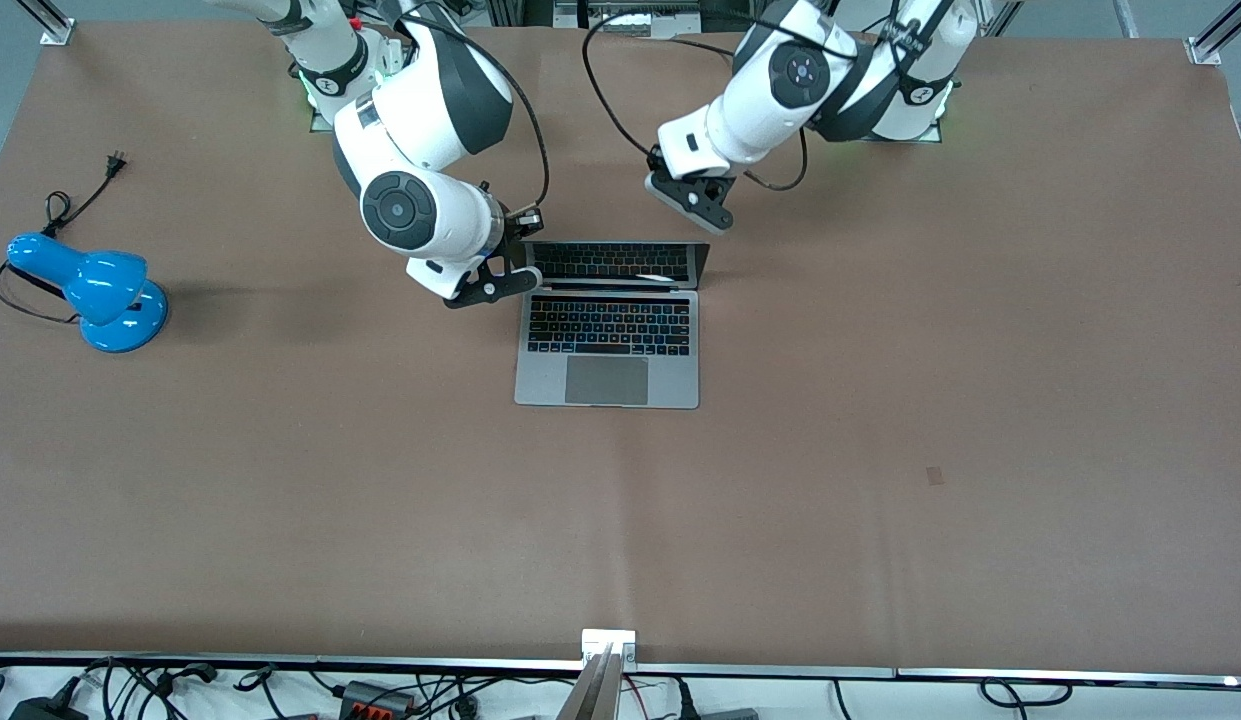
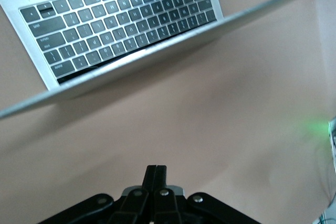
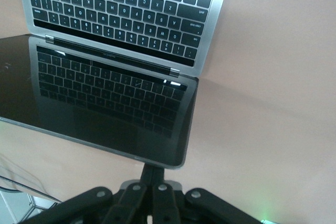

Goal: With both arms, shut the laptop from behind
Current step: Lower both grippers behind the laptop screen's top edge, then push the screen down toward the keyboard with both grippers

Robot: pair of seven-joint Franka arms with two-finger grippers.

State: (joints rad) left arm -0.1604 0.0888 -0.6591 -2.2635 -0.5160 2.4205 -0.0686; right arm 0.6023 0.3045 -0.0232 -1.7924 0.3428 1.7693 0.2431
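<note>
the laptop sits open mid-tabletop, lid up. right end effector, fingers together, touches the lid's corner; left end effector (also closed, empty) hovers nearby. closing barely begun.

Looks like a robotics lab setup. Two white robot arms are sitting bolted along one edge of a big brown-covered table with aluminium framing at its corners. Loose cables and power bricks are lying along the edge nearest the front camera, and grey floor is showing around it.
</note>
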